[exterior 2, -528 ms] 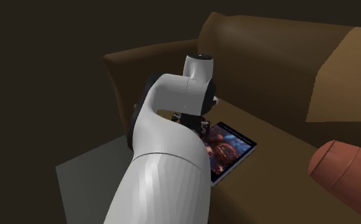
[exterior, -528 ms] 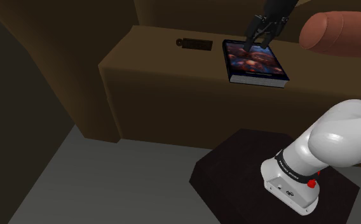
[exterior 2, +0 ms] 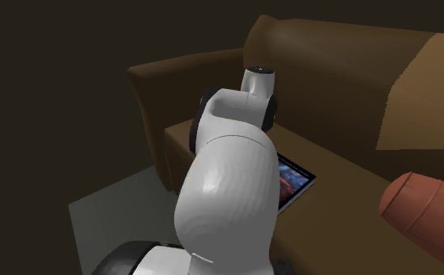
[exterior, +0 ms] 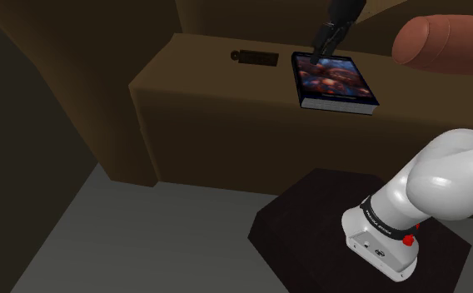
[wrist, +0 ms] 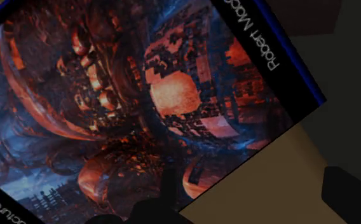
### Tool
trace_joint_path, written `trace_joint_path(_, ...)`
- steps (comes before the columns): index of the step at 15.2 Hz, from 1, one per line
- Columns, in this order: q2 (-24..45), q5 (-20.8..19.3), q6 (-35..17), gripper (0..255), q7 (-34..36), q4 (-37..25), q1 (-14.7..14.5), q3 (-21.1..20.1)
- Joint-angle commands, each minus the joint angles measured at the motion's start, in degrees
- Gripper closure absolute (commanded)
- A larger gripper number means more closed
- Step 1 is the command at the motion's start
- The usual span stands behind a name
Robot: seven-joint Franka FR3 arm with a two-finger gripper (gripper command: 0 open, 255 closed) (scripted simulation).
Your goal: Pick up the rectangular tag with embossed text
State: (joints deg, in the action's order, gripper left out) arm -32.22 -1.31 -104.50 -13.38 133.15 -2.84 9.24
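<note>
The rectangular tag point(exterior: 255, 57) is a small dark plate lying flat on the brown sofa seat point(exterior: 210, 83), to the shoulder view's left of a book point(exterior: 335, 81) with a red and blue cover. My black gripper point(exterior: 319, 47) hangs just above the book's far corner, the corner nearest the tag, about a book's width from it. In the wrist view the book cover point(wrist: 128, 95) lies close under the open gripper point(wrist: 255, 202), whose fingers point(wrist: 347, 196) stand apart with nothing between them. In the second exterior view my arm point(exterior 2: 228, 195) covers the tag's spot.
A reddish-brown bolster cushion point(exterior: 447, 42) lies on the seat at the shoulder view's right of the book. The sofa backrest point(exterior: 260, 17) rises just behind the tag. The dark stand point(exterior: 310, 216) sits on the grey floor point(exterior: 143, 241) before the sofa.
The gripper has turned about its axis and shifted slightly toward the tag, to the book's far corner. The arm's upper links have swung round in the second exterior view.
</note>
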Motion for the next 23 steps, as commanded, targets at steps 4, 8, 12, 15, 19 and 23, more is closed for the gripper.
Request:
trace_joint_path(4,11.59,-0.98,-4.6,0,-15.08,-6.97,-2.97,4.41)
trace_joint_path(8,20.84,-0.05,-6.93,0,-26.52,-13.86,-4.97,6.61)
trace_joint_path(12,30.03,1.73,-8.25,0,-37.51,-21.66,-6.19,7.48)
trace_joint_path(15,33.56,2.51,-9.25,0,-41.49,-24.18,-6.3,7.34)
trace_joint_path(19,34.21,2.75,-12.22,0,-41.69,-21.82,-6.26,7.34)
trace_joint_path(23,34.72,2.94,-14.12,0,-41.84,-20.41,-6.23,7.34)
